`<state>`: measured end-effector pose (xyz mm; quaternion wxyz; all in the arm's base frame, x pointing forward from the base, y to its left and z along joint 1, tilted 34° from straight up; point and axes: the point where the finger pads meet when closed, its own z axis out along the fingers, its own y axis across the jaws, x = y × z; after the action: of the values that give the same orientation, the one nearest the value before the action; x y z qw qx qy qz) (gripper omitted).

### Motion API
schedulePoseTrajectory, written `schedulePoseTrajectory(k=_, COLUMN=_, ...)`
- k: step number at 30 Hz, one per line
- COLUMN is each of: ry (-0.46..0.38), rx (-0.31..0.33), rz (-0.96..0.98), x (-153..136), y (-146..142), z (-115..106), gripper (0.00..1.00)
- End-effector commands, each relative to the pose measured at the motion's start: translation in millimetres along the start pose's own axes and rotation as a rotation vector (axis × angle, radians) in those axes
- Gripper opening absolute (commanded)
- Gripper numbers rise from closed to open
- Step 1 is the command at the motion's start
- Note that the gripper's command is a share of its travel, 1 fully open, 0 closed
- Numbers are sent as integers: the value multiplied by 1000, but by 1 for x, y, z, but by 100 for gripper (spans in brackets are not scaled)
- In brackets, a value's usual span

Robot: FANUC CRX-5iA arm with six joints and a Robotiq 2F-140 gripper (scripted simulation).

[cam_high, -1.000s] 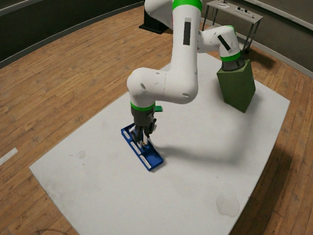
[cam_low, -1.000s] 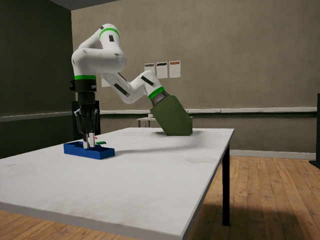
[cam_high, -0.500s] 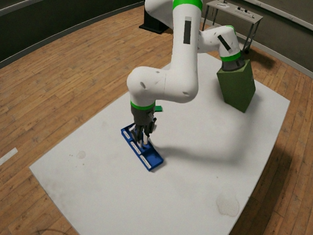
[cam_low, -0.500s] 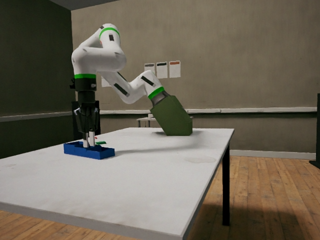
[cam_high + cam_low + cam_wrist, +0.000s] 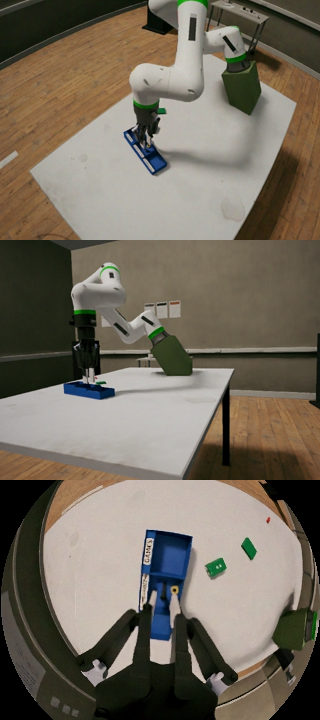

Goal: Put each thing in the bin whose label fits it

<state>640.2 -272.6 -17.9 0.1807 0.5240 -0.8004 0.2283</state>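
A long blue bin [image 5: 144, 151] with three compartments and white labels on its side lies on the white table; it also shows in the side view [image 5: 88, 390] and the wrist view [image 5: 166, 579]. My gripper [image 5: 145, 143] points straight down with its fingertips in the middle compartment. The fingers stand a little apart. A small yellow piece [image 5: 174, 591] [image 5: 148, 145] lies in that compartment by the right fingertip, and I see no grip on it. Two green pieces [image 5: 215, 567] [image 5: 248, 548] and a tiny red piece [image 5: 268, 520] lie on the table beyond the bin.
One green piece [image 5: 161, 111] shows just behind the wrist. The arm's green base block [image 5: 242, 87] stands at the table's far right. A faint round stain [image 5: 232, 209] marks the table's near right. One label reads "GAMES" in the wrist view.
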Motion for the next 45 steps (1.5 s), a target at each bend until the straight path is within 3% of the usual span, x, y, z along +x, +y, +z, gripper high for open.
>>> schedulePoseTrajectory(k=1, ry=0, rx=0, rz=0, x=0, y=0, z=-4, gripper=27)
schedulePoseTrajectory(k=5, ry=0, rx=0, rz=0, x=0, y=0, z=-15, gripper=27)
schedulePoseTrajectory(k=11, ry=0, rx=0, rz=0, x=0, y=0, z=-15, gripper=27)
schedulePoseTrajectory(k=12, ry=0, rx=0, rz=-50, x=5, y=6, z=-15, gripper=40)
schedulePoseTrajectory(k=45, ry=7, rx=-10, rz=-1006, x=155, y=196, z=-18, gripper=40)
